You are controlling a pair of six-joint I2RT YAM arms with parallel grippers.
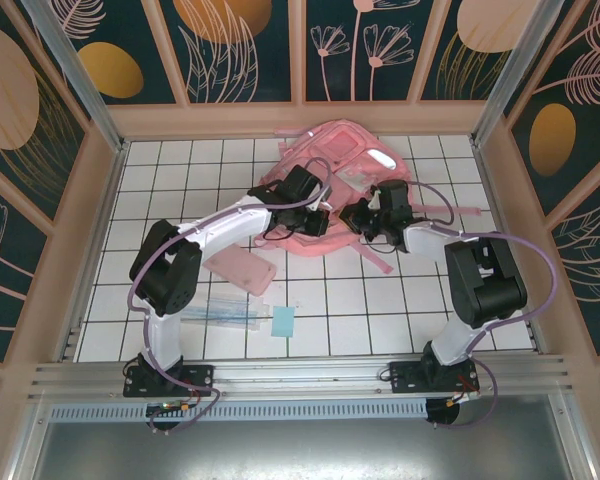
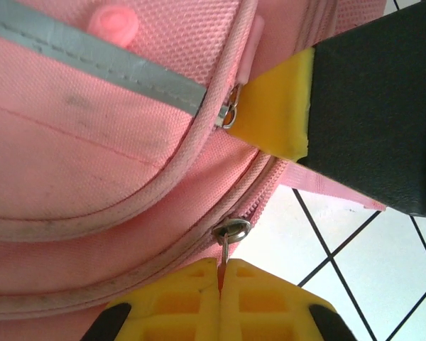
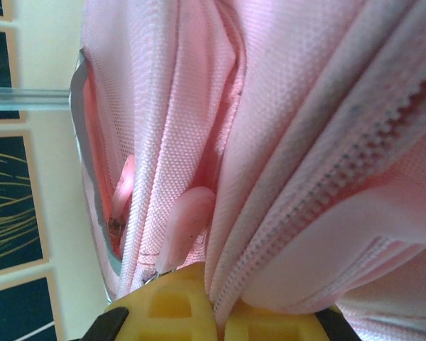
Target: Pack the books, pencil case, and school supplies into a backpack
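At the far middle of the worktop point(image 1: 380, 310) lies the backpack point(image 1: 330, 150), left tool point(image 2: 220, 273) clenched on its zip pull point(image 2: 227, 245), right tool point(image 3: 216, 298) pinching its fabric. Nothing looks packed: pencil case point(image 1: 242, 268), packet point(image 1: 225, 312) and pad point(image 1: 283, 321) lie outside, nearer the arms.

Backpack point(image 2: 92, 142), cut off by wrist-view edges
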